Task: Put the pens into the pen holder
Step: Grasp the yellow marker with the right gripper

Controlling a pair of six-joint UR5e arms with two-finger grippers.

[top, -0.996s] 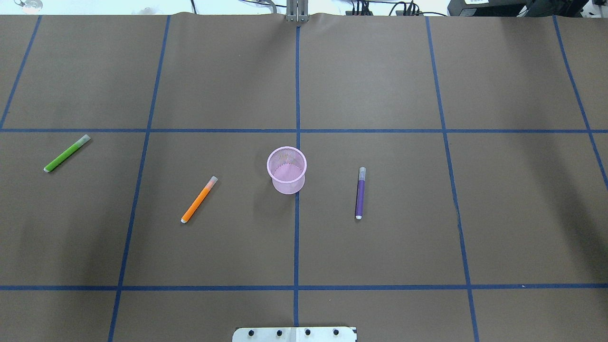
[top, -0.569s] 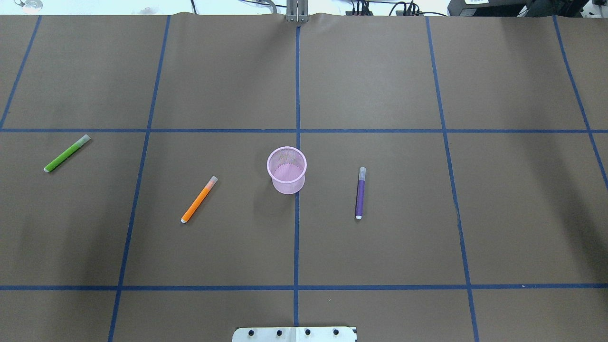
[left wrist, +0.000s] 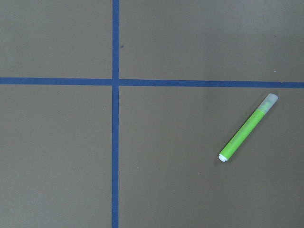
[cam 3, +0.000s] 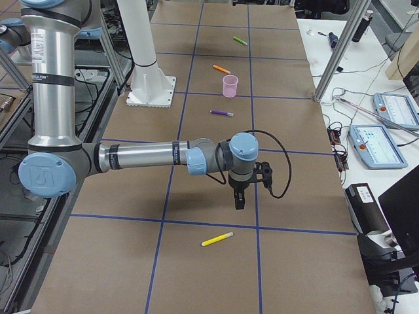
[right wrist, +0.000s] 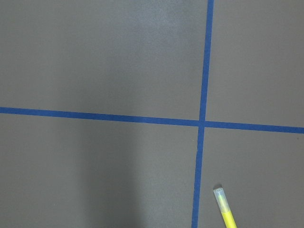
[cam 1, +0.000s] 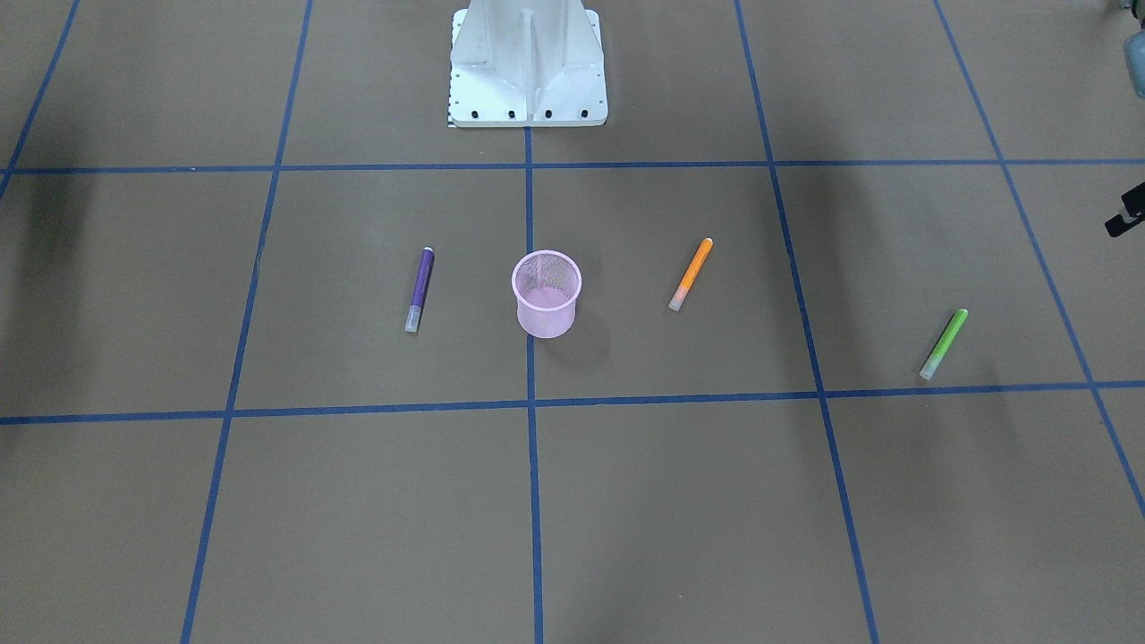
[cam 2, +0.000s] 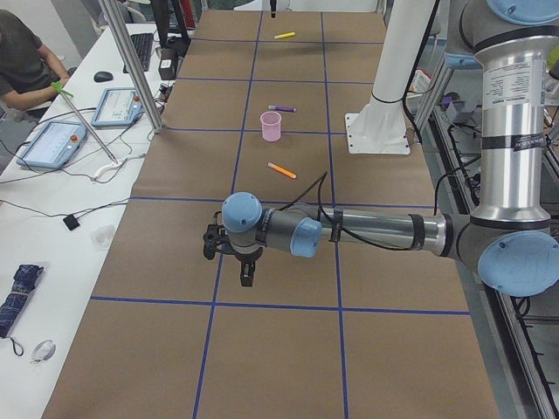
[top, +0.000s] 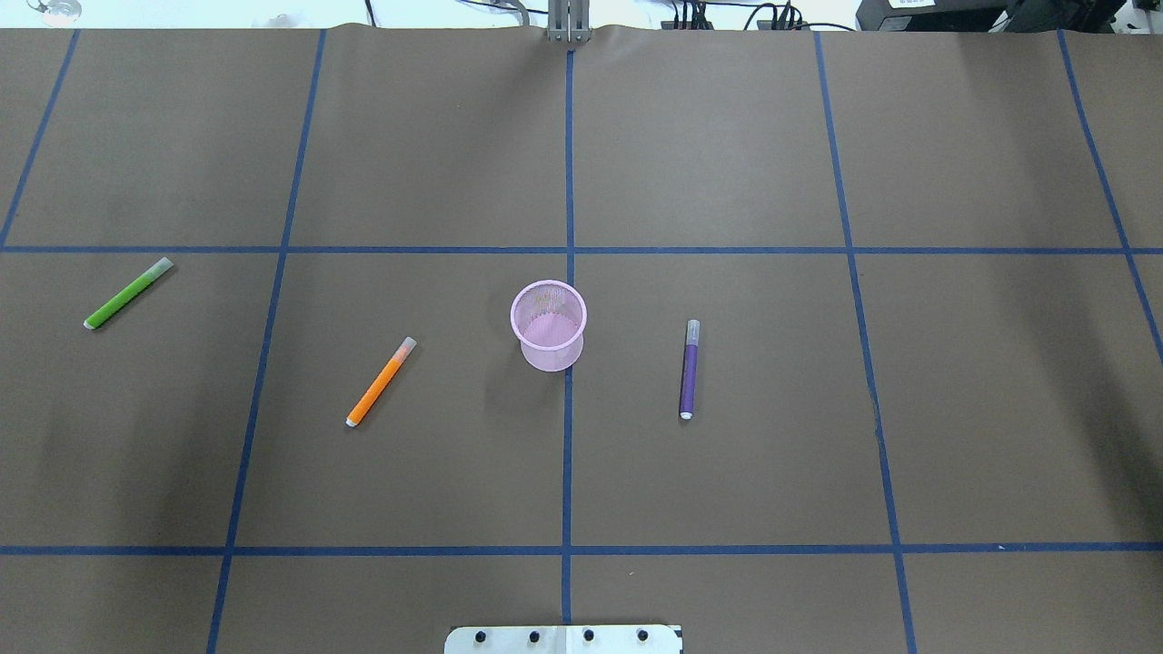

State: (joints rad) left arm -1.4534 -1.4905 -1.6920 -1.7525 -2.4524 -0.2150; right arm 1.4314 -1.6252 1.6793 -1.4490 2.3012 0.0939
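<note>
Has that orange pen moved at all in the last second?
No. The orange pen lies exactly where it was, left of the pen holder.

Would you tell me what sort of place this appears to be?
Probably a robotics lab: a tape-gridded table, the robot's right arm mounted beside it, and control tablets on a side bench.

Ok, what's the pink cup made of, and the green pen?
The pink cup looks like thin wire mesh, probably metal painted pale pink: tiny holes show all over, and the table shows through its wall. The green pen looks like smooth plastic, slightly shiny, with a cloudy, see-through cap.
</note>
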